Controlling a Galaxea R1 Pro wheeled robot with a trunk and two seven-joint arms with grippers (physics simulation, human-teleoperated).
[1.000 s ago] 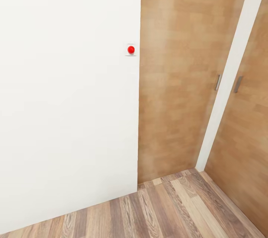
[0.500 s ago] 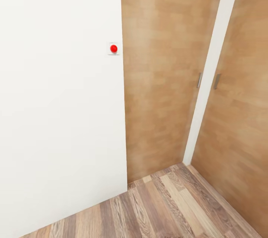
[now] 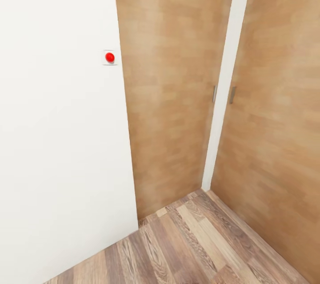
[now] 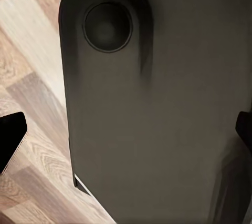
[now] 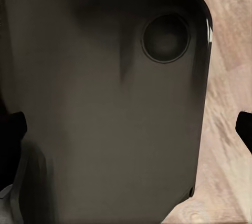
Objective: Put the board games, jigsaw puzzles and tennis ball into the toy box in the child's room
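I am on the way, facing a corner of white wall point(image 3: 58, 142) and wooden doors point(image 3: 169, 97). In the left wrist view my left gripper point(image 4: 126, 140) is open, its black fingertips point(image 4: 10, 140) wide apart at the picture's edges, with a dark rounded panel of my own body point(image 4: 157, 103) behind them. In the right wrist view my right gripper point(image 5: 126, 132) is also open with nothing held, its fingertips point(image 5: 244, 126) spread in front of a similar dark panel point(image 5: 105, 92).
A red button on a small white plate point(image 3: 110, 57) sits on the white wall near its edge. Two wooden doors with grey handles point(image 3: 214, 94) meet at a white post point(image 3: 224, 79). Wood-plank floor point(image 3: 191, 244) runs toward the corner.
The whole head view has shifted left, so the camera has turned to the right. The wall, button and doors have kept their places relative to one another.
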